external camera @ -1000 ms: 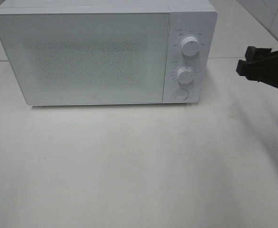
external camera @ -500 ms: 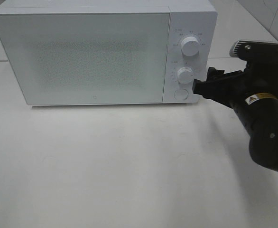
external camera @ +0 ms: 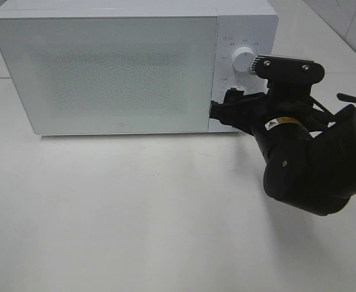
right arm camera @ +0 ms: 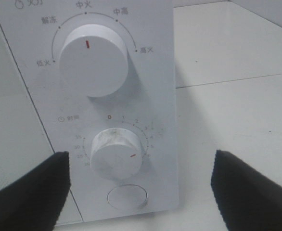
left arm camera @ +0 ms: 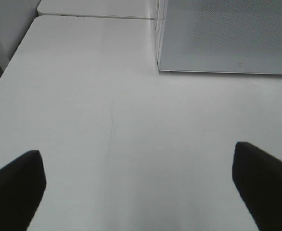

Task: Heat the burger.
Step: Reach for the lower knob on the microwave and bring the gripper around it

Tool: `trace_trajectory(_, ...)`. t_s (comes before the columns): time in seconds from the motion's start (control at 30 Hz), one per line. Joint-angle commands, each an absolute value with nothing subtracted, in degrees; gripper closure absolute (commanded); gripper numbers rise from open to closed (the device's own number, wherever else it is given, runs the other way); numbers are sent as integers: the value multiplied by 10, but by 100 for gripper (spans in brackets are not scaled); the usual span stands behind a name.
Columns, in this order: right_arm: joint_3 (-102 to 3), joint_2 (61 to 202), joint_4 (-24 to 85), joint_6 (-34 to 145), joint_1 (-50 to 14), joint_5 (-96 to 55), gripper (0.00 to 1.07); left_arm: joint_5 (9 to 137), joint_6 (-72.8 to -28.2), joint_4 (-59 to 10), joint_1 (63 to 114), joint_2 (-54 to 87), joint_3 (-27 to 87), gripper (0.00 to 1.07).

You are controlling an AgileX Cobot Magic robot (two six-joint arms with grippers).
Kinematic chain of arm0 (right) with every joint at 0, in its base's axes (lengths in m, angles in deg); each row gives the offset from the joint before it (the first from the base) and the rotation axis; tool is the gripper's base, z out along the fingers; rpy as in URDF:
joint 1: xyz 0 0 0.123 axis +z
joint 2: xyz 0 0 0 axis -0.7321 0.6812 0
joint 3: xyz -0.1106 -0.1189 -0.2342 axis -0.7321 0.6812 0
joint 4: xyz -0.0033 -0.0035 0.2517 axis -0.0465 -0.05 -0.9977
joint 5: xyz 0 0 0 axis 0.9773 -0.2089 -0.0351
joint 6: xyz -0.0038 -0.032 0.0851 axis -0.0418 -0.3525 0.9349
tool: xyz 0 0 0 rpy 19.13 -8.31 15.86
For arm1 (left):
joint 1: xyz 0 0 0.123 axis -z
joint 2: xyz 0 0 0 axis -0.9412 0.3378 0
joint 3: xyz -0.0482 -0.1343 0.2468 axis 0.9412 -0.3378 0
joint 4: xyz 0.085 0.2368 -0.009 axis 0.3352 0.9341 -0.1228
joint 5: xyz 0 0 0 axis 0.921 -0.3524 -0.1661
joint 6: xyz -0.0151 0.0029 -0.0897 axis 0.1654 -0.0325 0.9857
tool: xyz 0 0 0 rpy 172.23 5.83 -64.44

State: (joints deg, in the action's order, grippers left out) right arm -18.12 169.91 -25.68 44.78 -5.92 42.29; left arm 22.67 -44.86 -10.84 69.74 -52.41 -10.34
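Observation:
The burger is out of view; the white microwave (external camera: 105,73) has its door shut and the frosted window shows nothing inside. My right gripper (external camera: 226,108) is open in front of the control panel, its black fingers covering the lower part of it in the high view. In the right wrist view the right gripper (right arm camera: 140,192) straddles the lower timer knob (right arm camera: 116,153) and the round button (right arm camera: 127,197) without touching them. The upper power knob (right arm camera: 94,60) points straight up. My left gripper (left arm camera: 138,185) is open over bare table, left of the microwave's front corner (left arm camera: 159,67).
The microwave stands at the back of the white table (external camera: 135,207). The right arm's bulky black body (external camera: 305,164) hangs over the table's right side. A seam between table tops (left arm camera: 97,17) runs behind the microwave.
The right arm has swung in from the right edge to the microwave's control panel and now hides the lower knob in the high view. The microwave has not moved.

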Motion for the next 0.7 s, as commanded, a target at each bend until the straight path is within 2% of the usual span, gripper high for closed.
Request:
trace_trajectory(0.03, -206, 1717, -253, 448, -57, 425, 29, 230, -450, -108, 695, -538, -106, 9)
trace_trajectory(0.7, -280, 1790, -220, 469, -95, 422, 31, 230, -450, -108, 695, -537, -106, 9)
